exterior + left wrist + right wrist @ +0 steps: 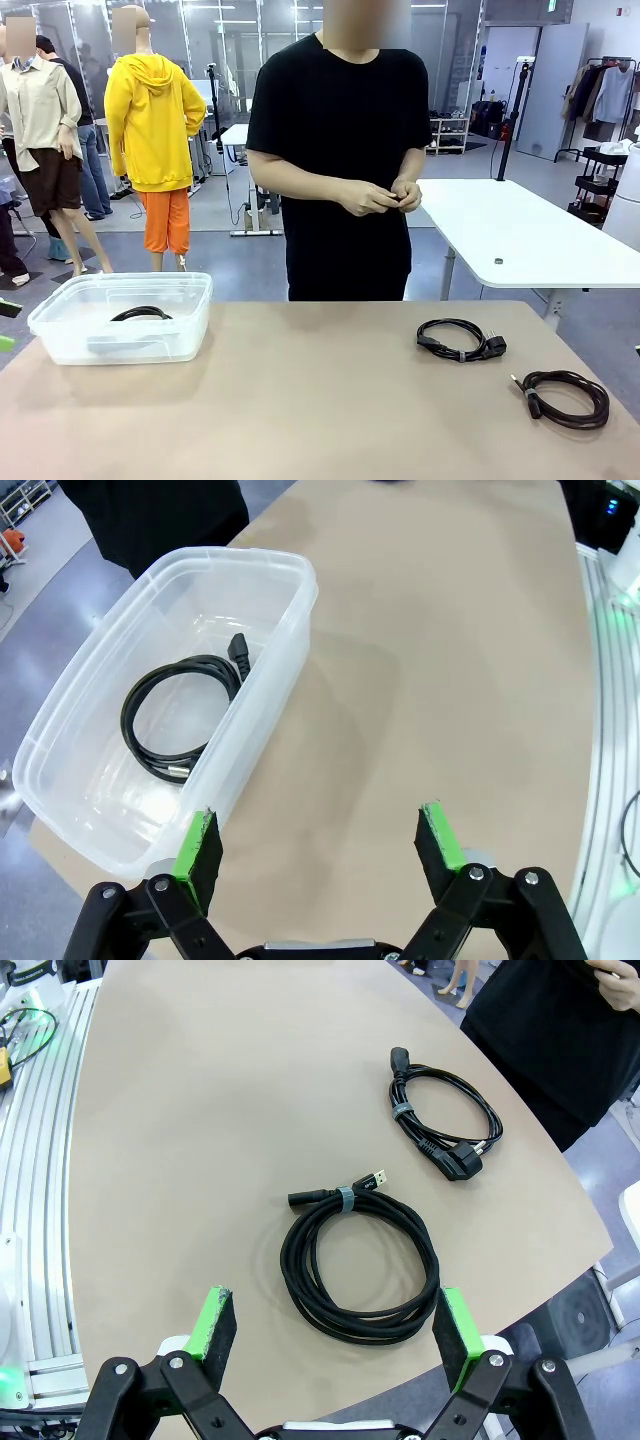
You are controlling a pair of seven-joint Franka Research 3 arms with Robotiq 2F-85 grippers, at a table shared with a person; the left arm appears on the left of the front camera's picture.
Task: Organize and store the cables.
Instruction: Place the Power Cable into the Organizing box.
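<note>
At left, one coiled cable lies inside the clear bin, beside which the left gripper hangs spread wide and empty. Farther right, a plug-ended coil and a tied coil rest apart on the table, the latter beneath the right gripper, likewise wide and empty. Each coil appears light and limp, best taken across its bundled strands near the tie band; no brand or writing is legible.
</note>
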